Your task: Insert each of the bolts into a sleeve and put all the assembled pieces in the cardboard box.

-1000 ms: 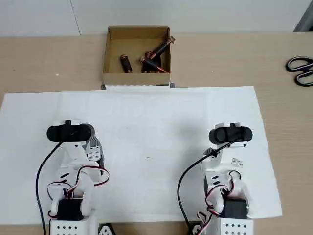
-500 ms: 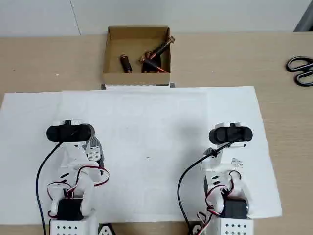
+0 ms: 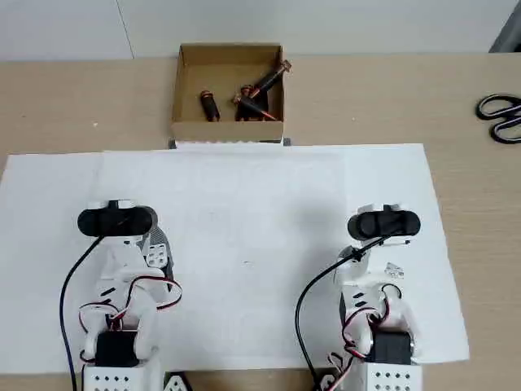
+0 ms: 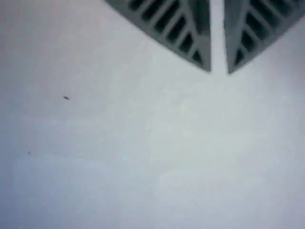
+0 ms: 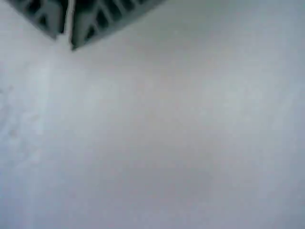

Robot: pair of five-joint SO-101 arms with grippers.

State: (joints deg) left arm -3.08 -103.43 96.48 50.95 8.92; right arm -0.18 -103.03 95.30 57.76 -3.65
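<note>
The left gripper (image 4: pixel 218 67) has its jaws almost together, a thin slit between them and nothing in it. It hangs low over the paper (image 3: pixel 260 204). The right gripper (image 5: pixel 68 43) is pressed together, also holding nothing, over the same sheet. Both arms sit folded at the near edge of the table (image 3: pixel 81 98), well apart from each other.

The pieces all lie in the box (image 3: pixel 176 98), just past the far edge of the paper. A short piece (image 3: pixel 210 105) lies on the floor left of centre, its long axis running roughly near to far. A long piece (image 3: pixel 269 79) slants, its upper end over the right wall and pointing far-right. More lie tangled in the near right corner (image 3: pixel 252 107); I cannot tell how many.

They look like dark metal with coppery ends, so probably stiff, dense for their size, smooth and ready to roll. A pinch across the middle of the shank, square to the long axis, should hold best. With every visible piece boxed, the task looks done.

Scissors (image 3: pixel 501 118) lie at the right edge.
</note>
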